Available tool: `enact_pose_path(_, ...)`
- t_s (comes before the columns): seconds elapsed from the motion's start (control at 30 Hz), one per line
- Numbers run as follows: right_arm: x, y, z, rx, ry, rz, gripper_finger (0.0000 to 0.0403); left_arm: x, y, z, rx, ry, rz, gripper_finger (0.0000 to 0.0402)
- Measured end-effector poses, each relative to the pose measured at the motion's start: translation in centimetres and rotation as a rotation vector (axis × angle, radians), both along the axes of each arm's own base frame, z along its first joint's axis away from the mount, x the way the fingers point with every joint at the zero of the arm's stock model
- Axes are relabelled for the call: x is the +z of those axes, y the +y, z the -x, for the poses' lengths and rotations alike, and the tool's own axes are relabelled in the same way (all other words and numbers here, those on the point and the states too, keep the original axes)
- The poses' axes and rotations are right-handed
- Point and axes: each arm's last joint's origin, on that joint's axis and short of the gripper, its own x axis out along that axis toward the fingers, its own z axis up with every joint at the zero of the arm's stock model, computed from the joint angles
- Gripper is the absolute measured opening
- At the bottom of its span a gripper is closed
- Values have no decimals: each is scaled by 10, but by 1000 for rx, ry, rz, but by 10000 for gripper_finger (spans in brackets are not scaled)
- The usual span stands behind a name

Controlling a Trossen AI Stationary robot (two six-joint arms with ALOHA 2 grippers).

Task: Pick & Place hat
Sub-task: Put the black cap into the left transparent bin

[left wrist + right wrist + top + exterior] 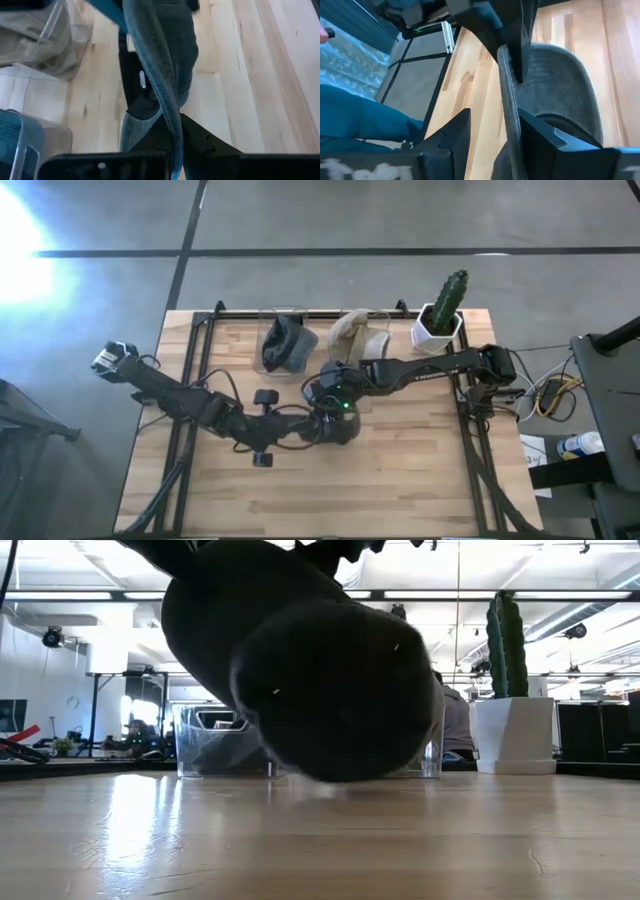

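Note:
A dark grey cap (345, 430) is at the table's middle, where both arms meet; it fills the low view (330, 670) and hangs just above the wood. My left gripper (176, 142), reaching in from the left (322, 428), is shut on its brim. My right gripper (495, 131), coming from the right (335, 388), is open, its fingers either side of the same brim edge (509, 100). The cap's crown (560, 85) shows beyond the brim. My left gripper pinches the cap's brim edge (172, 125) between its two fingers, which lie across the edge. The cap stands on edge in the hold, clear of the table. My right gripper has the brim edge (512, 125) lying against the inner side of one finger (540, 137); the other finger (455, 135) stands apart from it.
Clear bins stand along the far edge, one with a dark cap (285, 345), one with a beige cap (350, 330). A cactus in a white pot (440, 315) stands at the far right corner. Bare wood (400, 480) lies on the near side.

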Motion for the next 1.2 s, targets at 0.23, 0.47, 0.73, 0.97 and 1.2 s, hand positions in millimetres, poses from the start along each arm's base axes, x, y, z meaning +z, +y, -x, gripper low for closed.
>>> enact_pose_path(0.23,-3,0,2,-3,42,-2,141,4,0,-1,6,-16,5,18)
enact_pose_path(0.47,-4,-1,4,-13,69,-10,60,11,-1,-3,79,-47,95,26)
enact_pose_path(0.73,-4,0,5,-11,84,-10,14,10,-2,7,297,-28,256,105)
enact_pose_path(0.97,3,-1,13,-11,80,42,13,15,4,43,680,-39,374,169)
enact_pose_path(1.2,31,-5,19,-163,-84,459,13,22,9,59,986,-175,654,181)
